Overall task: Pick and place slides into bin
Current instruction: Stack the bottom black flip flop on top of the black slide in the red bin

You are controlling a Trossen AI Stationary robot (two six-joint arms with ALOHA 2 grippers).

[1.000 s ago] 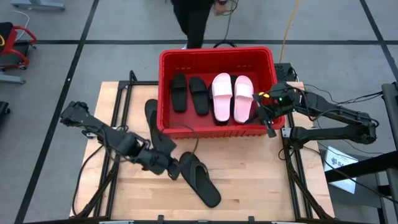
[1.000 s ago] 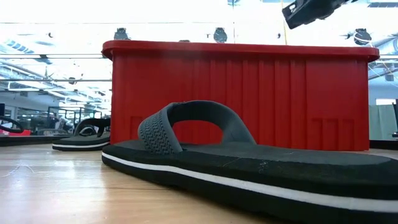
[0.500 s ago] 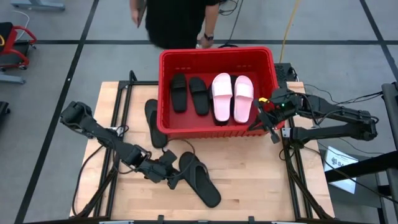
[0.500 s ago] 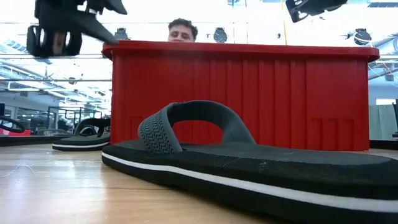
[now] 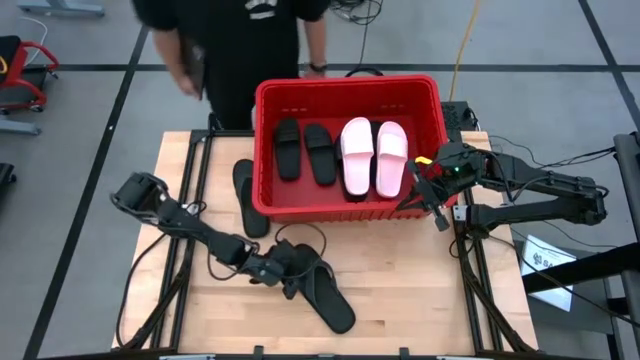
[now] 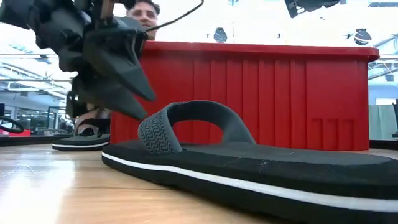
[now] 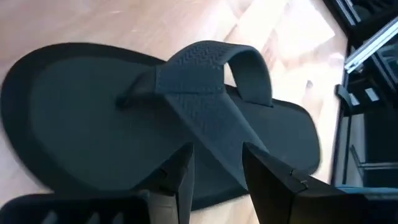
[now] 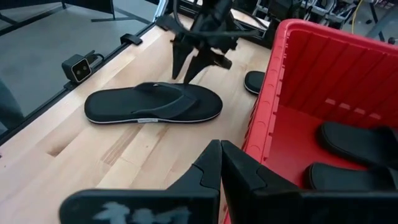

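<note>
The left gripper (image 5: 291, 272) is hovering spread over the black slide (image 5: 322, 289), low centre, fingers (image 7: 179, 177) straddling its strap. The right gripper (image 5: 432, 196) is waiting clenched, empty, at the bin's (image 5: 262, 150) right rim.

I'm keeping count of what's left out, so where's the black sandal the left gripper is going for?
The sandal lies on the table in front of the bin, under the open left gripper.

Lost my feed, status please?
Left tool open, poised over black flip-flop's strap on table. Right tool shut, waiting beside red bin. Six slides binned. Nothing blocking.
</note>
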